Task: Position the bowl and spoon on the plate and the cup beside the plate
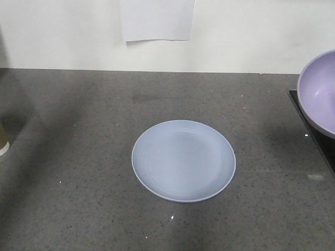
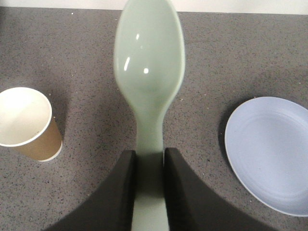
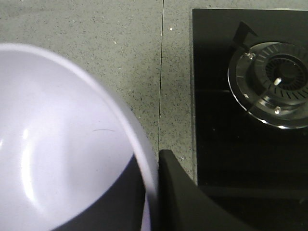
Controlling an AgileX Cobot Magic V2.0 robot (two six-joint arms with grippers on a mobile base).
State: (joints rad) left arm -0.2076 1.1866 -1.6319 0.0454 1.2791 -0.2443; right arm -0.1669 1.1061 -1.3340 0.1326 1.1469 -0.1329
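- The bowl (image 1: 320, 93) is cut off by the right edge of the front view. Only its left part shows, tilted so the lilac inside faces the camera, off the worktop (image 1: 73, 157) and over the far-left corner of the black hob (image 1: 313, 133).
- In the right wrist view the bowl (image 3: 57, 144) fills the left half and runs out of frame at the left and bottom.
- The right pincer (image 3: 150, 162) is clenched on the bowl's rim. One black finger (image 3: 180, 197) sits outside the wall and a dark shape lies just inside it. Whether that shape is the other finger or a shadow is hard to tell.
- Of the cup (image 1: 3, 142), the front view shows only a sliver at the far left edge, brown with a white base band.
- The left wrist view shows the whole cup (image 2: 28, 126) standing upright on the worktop, left of the spoon.
- The left pincer (image 2: 149, 161) is clenched on the spoon (image 2: 149, 57), with its two black fingers (image 2: 124, 192) pressing the handle from either side. The oval head points away, hollow side up, and its tip is cut by the top edge.
- The plate (image 1: 183, 160) lies flat in the middle of the worktop. In the left wrist view it sits to the right of the spoon and its right part is cropped.
- Bowl, cup and plate each hold nothing.
- On the hob a round gas burner (image 3: 272, 89) sits at the far right.
- A sheet of paper (image 1: 157, 20) hangs on the wall (image 1: 261, 31), with its top cut off.
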